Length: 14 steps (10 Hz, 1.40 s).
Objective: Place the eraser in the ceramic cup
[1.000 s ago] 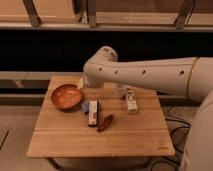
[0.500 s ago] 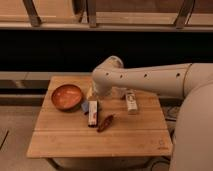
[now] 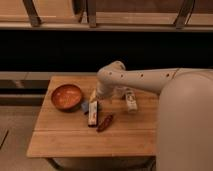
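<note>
Where the gripper sits: low over the wooden table, tucked under the bend of the white arm, right at the far end of the eraser.
Jaws: standing apart as far as I can gather, with nothing pinched between them; the arm hides much of the hand from where I stand.
Eraser: lying flat on the table, its length running from the gripper toward the front edge, pale face up.
Close neighbours: a blue-grey sponge pad just beside its far end on the left, and a reddish-brown piece just beside its near end on the right.
How it should handle: light and stiff, I'd say, with a rubbery surface that grips rather than slips; nothing breakable about it.
Where to take hold: across the narrow width, toward the far end, so the free end can go into the cup first without nudging the sponge.
Ceramic cup: small and pale, half hidden behind the arm, between the gripper and the remote-like bar; its mouth I can't make out.
Cup's risk: light enough to tip, so the bar wants lowering in, not dropping; it will likely lean on the rim.
Further out: the orange bowl, off to the left.
</note>
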Motion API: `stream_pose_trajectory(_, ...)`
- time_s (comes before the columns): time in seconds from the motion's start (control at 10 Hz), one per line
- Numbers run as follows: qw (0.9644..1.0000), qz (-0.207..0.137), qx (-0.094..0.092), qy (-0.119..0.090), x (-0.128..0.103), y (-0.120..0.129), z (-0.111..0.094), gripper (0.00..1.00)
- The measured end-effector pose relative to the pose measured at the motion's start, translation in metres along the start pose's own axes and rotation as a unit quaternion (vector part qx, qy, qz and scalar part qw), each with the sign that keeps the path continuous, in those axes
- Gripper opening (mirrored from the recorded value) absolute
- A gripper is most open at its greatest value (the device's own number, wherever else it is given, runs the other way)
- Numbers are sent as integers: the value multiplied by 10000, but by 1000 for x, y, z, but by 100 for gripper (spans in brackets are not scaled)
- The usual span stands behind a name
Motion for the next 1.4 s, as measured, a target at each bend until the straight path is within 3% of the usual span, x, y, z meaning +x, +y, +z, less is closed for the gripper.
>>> stream_pose_trajectory(0.3, 9995, 113, -113, 254, -3, -12, 31, 65)
stream_pose_trajectory(0.6, 9982, -27, -419, 423, -8, 9, 53, 65)
stream_pose_trajectory(1.2, 9981, -25, -427, 433, -7, 7, 54, 65)
stream_pose_trajectory(1.4, 9988, -19, -396, 299, -2, 9, 40, 65)
